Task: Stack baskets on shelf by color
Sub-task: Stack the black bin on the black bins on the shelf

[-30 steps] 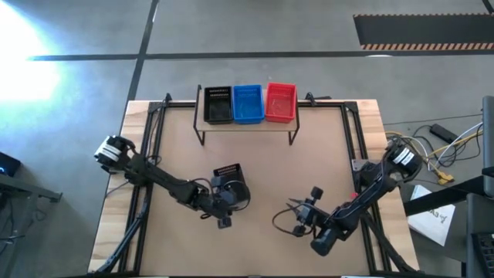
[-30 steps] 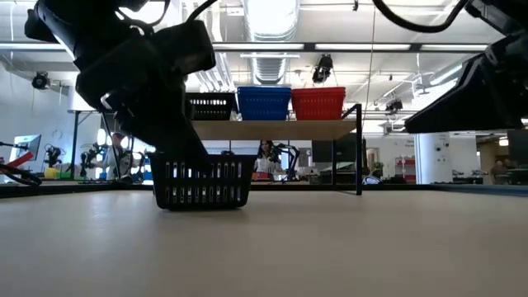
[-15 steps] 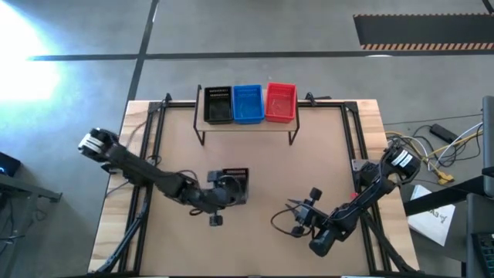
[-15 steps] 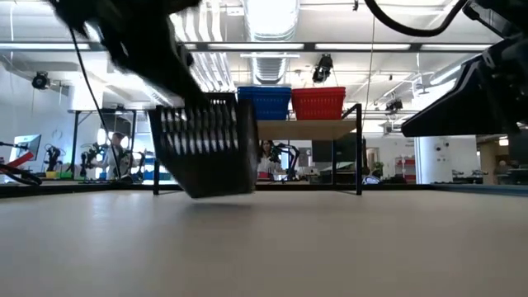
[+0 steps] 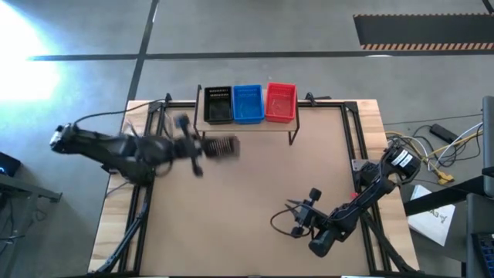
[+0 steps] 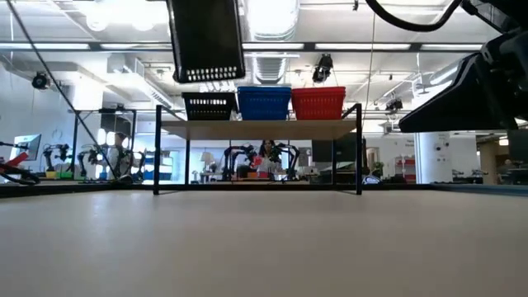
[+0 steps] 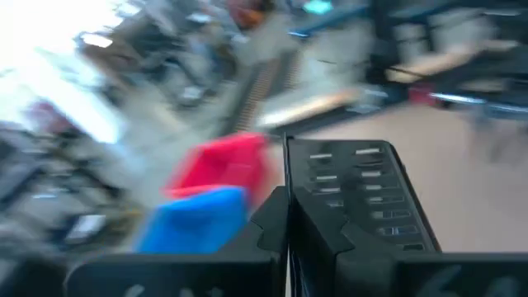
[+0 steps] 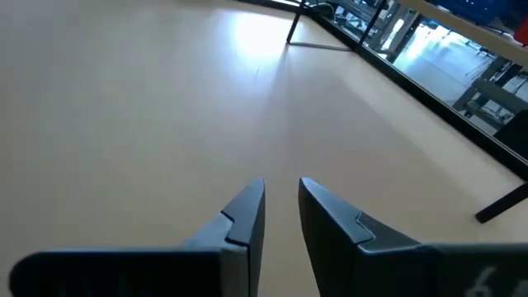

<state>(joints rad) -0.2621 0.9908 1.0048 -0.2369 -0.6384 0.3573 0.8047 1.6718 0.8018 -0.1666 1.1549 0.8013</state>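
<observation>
A black basket (image 5: 223, 147) hangs high above the table, just in front of the shelf (image 5: 247, 127), with my left gripper (image 5: 202, 148) shut on it. In the low view this basket (image 6: 206, 37) is tipped on its side above shelf height. On the shelf's plank (image 6: 272, 129) stand a black basket (image 5: 218, 106), a blue basket (image 5: 248, 103) and a red basket (image 5: 280, 103) side by side. My right gripper (image 5: 297, 221) waits over the near right of the table. Its fingers stand a little apart with nothing between them (image 8: 282, 206). My left gripper pinches one wall of the black basket at its rim (image 7: 287, 161) between its two fingers. The fingers come roughly level from the table's left side. The basket is lifted clear of the table and tipped on its side, sticking out beyond the fingers toward the right.
Black metal rails (image 5: 154, 147) run along the table's left and right sides. Cables and papers (image 5: 432, 208) lie off the right edge. Bare tabletop (image 5: 255, 193) spreads between the shelf and the near edge. People and workbenches show in the room beyond.
My left gripper has shut on the black basket that stood on the middle of the table. It has swung quickly up and toward the far edge and the shelf. The basket has left the table and tipped onto its side.
</observation>
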